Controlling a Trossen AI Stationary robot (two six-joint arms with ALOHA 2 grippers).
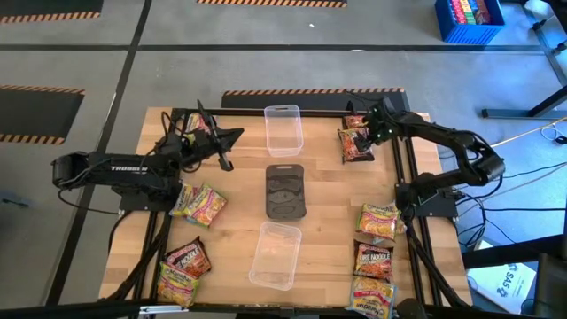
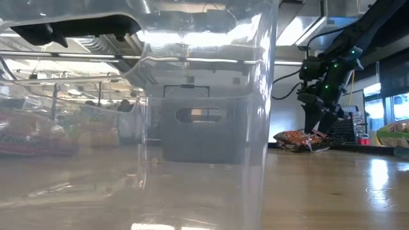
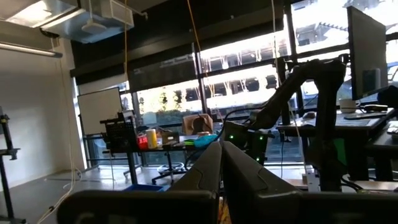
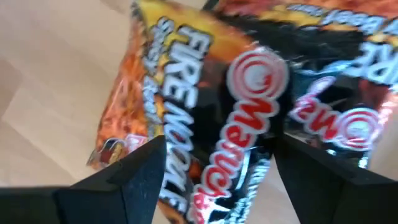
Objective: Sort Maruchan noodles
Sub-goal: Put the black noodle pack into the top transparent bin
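My right gripper (image 4: 214,165) hangs with fingers spread wide and empty over the dark brown-red plastic Maruchan noodle packet (image 4: 242,118) at the wooden table's (image 1: 328,221) far right corner, while my left gripper (image 1: 225,159), pinched shut on nothing, waits at the far left. A second dark packet (image 4: 339,121) overlaps this one. If I close carelessly, I might pinch both, or the slick wrapper could slide out.
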